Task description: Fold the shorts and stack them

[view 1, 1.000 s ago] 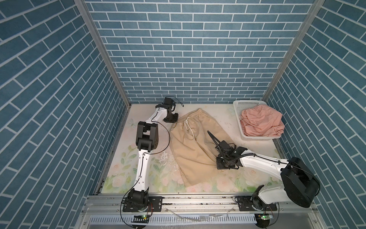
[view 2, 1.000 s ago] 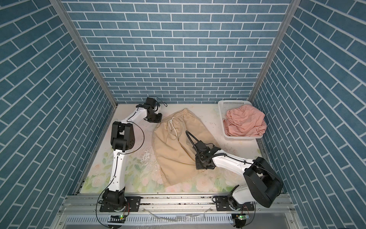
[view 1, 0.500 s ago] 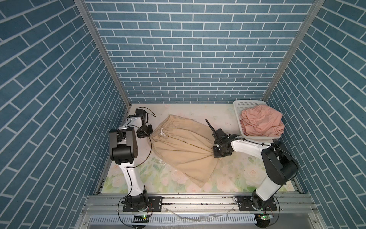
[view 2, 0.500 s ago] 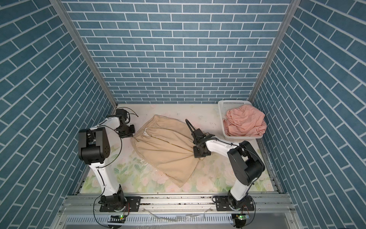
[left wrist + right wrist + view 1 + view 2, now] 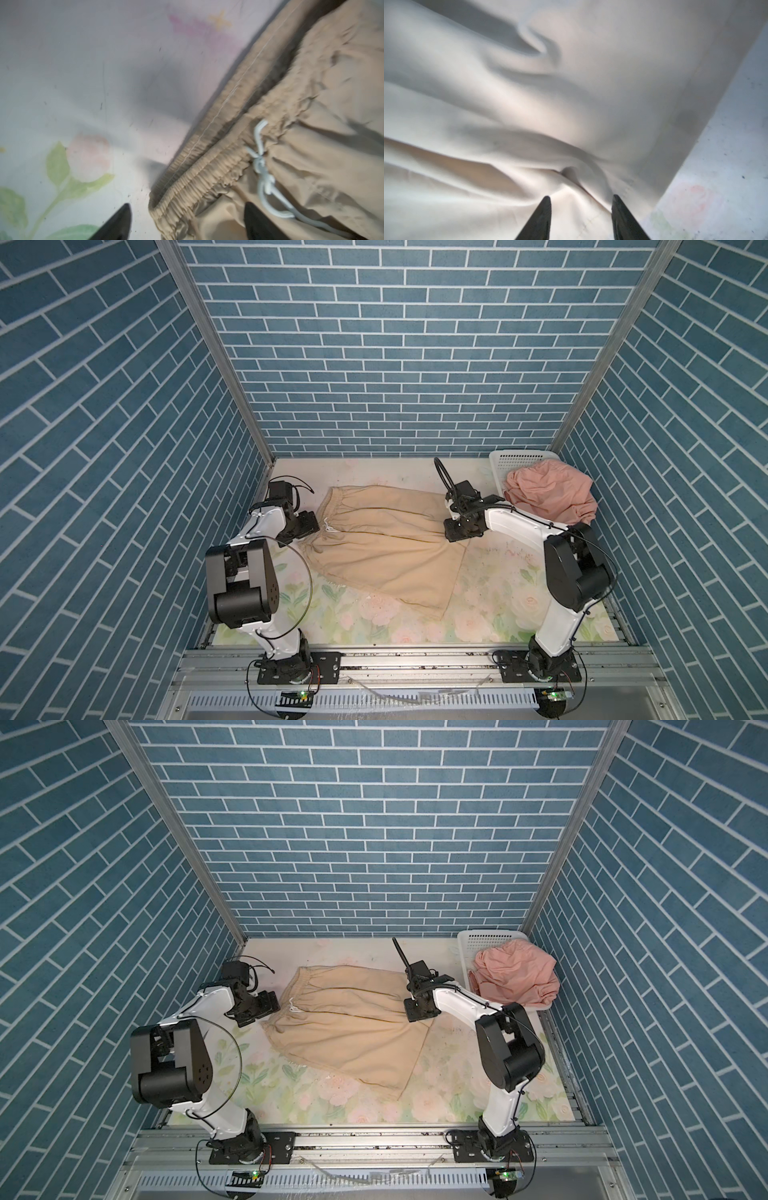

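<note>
Beige-tan cloth shorts (image 5: 386, 556): soft, light, limp; grab elastic waistband (image 5: 207, 172) corners; left gripper (image 5: 187, 204) & right gripper (image 5: 581, 196) both apart, holding nothing.

Both top views look steeply down from high above the front rail (image 5: 415, 659), facing the back brick wall (image 5: 407, 364), far enough off to share nearly the whole scene, bench (image 5: 490, 605) and beige shorts (image 5: 386, 556) alike. The left wrist camera sits close over the shorts' waistband (image 5: 197, 176), looking past the left pincer (image 5: 187, 204). The right wrist camera hangs nearer still over the plain cloth edge and bench, behind the right pincer (image 5: 581, 197)
</note>
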`<state>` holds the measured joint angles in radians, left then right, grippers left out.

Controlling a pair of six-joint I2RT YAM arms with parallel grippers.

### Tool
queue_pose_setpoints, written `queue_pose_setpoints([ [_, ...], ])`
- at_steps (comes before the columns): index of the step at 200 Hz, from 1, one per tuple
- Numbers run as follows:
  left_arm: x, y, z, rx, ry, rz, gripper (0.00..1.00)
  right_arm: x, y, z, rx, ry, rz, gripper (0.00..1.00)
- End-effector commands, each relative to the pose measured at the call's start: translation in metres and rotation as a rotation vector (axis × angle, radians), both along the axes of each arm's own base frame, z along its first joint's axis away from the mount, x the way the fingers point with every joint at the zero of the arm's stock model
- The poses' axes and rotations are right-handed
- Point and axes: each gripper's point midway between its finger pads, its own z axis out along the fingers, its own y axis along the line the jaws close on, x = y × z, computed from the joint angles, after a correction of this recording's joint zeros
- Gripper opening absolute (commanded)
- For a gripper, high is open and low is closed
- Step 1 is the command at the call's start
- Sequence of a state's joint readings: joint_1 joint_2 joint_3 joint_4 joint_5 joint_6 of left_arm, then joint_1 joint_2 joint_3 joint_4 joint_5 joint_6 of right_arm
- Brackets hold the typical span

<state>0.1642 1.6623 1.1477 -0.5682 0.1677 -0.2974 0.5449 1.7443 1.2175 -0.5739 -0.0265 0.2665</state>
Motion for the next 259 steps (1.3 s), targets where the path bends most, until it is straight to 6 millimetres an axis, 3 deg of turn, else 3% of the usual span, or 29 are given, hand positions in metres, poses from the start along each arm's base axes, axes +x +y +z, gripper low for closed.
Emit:
queue_pose_setpoints([
  [1,0.025,-0.016,0.038,-0.034,-0.130,-0.080,1.00,-0.036,-0.017,0.016,0.036,0.034,-0.075,0.51],
  [22,0.057,-0.040,0.064,-0.030,-0.235,-0.214,1.00,-0.059,-0.027,0.010,0.080,0.059,-0.149,0.52],
  [46,0.094,-0.065,0.070,0.129,-0.265,-0.381,1.00,-0.074,-0.032,-0.006,0.144,0.062,-0.226,0.52],
  [72,0.129,-0.086,0.050,0.181,-0.253,-0.482,1.00,-0.077,-0.027,-0.021,0.202,0.070,-0.255,0.53],
  [92,0.147,-0.086,0.027,0.169,-0.196,-0.483,1.00,-0.073,-0.027,-0.028,0.211,0.055,-0.270,0.53],
  [118,0.155,-0.078,-0.001,0.195,-0.119,-0.471,0.96,-0.067,-0.027,-0.033,0.209,0.037,-0.278,0.54],
  [158,0.152,-0.081,-0.028,0.167,-0.076,-0.478,0.75,-0.057,-0.021,-0.042,0.247,0.039,-0.281,0.54],
  [180,0.151,-0.078,-0.036,0.160,-0.056,-0.470,0.66,-0.053,-0.023,-0.047,0.237,0.052,-0.297,0.48],
  [203,0.153,-0.073,-0.041,0.150,-0.040,-0.453,0.27,-0.048,-0.027,-0.049,0.242,0.054,-0.315,0.35],
  [226,0.154,-0.063,-0.051,0.159,-0.004,-0.439,0.00,-0.041,-0.034,-0.051,0.239,0.060,-0.330,0.13],
  [241,0.154,-0.057,-0.055,0.171,0.020,-0.435,0.00,-0.034,-0.037,-0.052,0.247,0.062,-0.330,0.00],
  [259,0.153,-0.046,-0.055,0.170,0.025,-0.400,0.00,-0.024,-0.039,-0.052,0.248,0.063,-0.328,0.00],
])
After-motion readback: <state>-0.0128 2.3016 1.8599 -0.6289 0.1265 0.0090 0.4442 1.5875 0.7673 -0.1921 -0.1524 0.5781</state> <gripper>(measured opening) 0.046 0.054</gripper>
